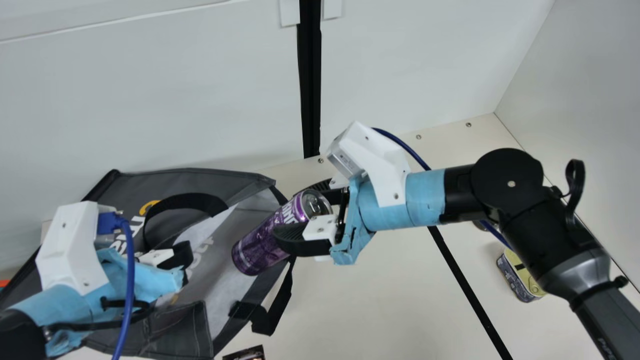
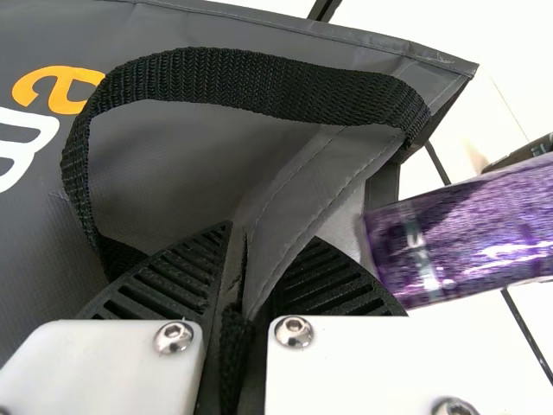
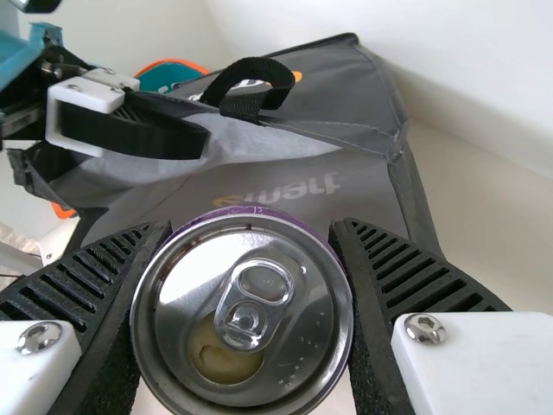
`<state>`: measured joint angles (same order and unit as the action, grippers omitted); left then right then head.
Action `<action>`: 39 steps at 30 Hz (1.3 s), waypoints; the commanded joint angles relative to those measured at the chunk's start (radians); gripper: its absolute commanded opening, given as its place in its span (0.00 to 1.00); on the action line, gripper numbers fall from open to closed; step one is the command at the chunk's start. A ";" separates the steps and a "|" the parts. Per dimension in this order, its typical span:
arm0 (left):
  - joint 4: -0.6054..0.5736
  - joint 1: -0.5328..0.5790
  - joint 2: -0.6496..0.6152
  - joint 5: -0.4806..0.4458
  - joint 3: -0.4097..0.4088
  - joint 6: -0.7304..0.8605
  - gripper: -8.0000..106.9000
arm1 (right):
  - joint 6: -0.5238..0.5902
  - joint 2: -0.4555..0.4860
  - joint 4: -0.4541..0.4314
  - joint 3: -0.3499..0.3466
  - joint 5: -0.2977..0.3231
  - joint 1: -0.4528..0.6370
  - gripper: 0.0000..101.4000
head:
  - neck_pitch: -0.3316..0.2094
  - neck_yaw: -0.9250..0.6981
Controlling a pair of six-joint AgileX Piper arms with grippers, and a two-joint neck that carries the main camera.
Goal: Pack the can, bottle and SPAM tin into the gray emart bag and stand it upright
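Nearest, a dark, partly seen item [image 1: 246, 354] peeks in, and there's the squat gold-and-navy SPAM tin [image 1: 521, 274] over right on the cream surface [image 1: 380, 305]. Now the left end effector [image 1: 184, 257] pinches the edge of the slumped gray fabric emart bag [image 1: 185, 181], and beyond, the right end effector [image 1: 301, 212] grips the tilted, shiny purple can [image 1: 262, 244], base at the bag's mouth!

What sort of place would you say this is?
Probably a robot test bench or lab workstation: two arms with taped wrists and trailing blue cables work over a cream table closed in by plain white panels.
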<state>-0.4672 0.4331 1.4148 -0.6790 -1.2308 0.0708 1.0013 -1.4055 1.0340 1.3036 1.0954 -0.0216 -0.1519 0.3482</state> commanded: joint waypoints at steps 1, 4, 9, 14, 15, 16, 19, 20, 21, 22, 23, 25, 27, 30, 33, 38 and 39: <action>0.000 0.000 0.000 0.000 0.000 0.000 0.00 | 0.004 -0.006 0.004 -0.003 -0.013 -0.011 0.00 | -0.023 0.001; 0.000 0.000 0.000 0.000 0.000 0.000 0.00 | 0.016 -0.020 0.006 -0.009 -0.037 -0.031 0.00 | -0.023 0.001; 0.000 0.000 0.000 0.000 0.000 0.000 0.00 | 0.040 -0.042 0.009 -0.020 -0.081 -0.068 0.00 | -0.023 0.001; 0.000 0.000 0.000 0.000 0.000 0.000 0.00 | 0.062 -0.067 0.009 -0.031 -0.129 -0.109 0.00 | -0.023 0.001; 0.000 0.000 0.000 0.000 0.000 0.000 0.00 | 0.066 -0.072 0.010 -0.032 -0.138 -0.117 0.00 | -0.023 0.001; 0.000 0.000 0.000 0.000 0.000 0.000 0.00 | 0.069 -0.079 0.010 -0.033 -0.148 -0.126 0.00 | -0.023 0.001; 0.000 0.000 0.000 0.000 0.000 0.000 0.00 | 0.077 -0.099 0.015 -0.035 -0.176 -0.150 0.00 | -0.023 0.001; 0.000 0.000 0.000 0.000 0.000 0.000 0.00 | 0.079 -0.106 0.017 -0.034 -0.185 -0.157 0.00 | -0.023 0.001; 0.000 0.000 0.000 0.000 0.000 0.000 0.00 | 0.081 -0.114 0.019 -0.033 -0.193 -0.165 0.00 | -0.023 0.001; 0.000 0.000 0.000 0.000 0.000 0.000 0.00 | 0.083 -0.121 0.021 -0.033 -0.202 -0.172 0.00 | -0.023 0.001; 0.000 0.000 0.000 0.000 0.000 0.000 0.00 | 0.084 -0.129 0.024 -0.031 -0.210 -0.179 0.00 | -0.023 0.001; 0.000 0.000 0.000 0.000 0.000 0.000 0.00 | 0.088 -0.146 0.029 -0.028 -0.227 -0.194 0.00 | -0.023 0.001; 0.000 0.000 0.000 0.000 0.000 0.000 0.00 | 0.091 -0.162 0.033 -0.023 -0.243 -0.208 0.00 | -0.023 0.001; 0.000 0.000 0.000 0.000 0.000 0.000 0.00 | 0.096 -0.186 0.041 -0.017 -0.265 -0.230 0.00 | -0.023 0.001; 0.000 0.000 0.000 0.000 0.000 0.000 0.00 | 0.102 -0.212 0.049 -0.009 -0.286 -0.250 0.00 | -0.023 0.001; 0.000 0.000 0.000 0.000 0.000 0.000 0.00 | 0.111 -0.254 0.060 0.004 -0.316 -0.277 0.00 | -0.023 0.001; 0.000 0.000 0.000 0.000 0.000 0.000 0.00 | 0.113 -0.263 0.063 0.006 -0.322 -0.282 0.00 | -0.023 0.001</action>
<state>-0.4672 0.4331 1.4148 -0.6790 -1.2308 0.0708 1.1124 -1.6599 1.0964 1.3088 0.7786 -0.3005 -0.1519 0.3467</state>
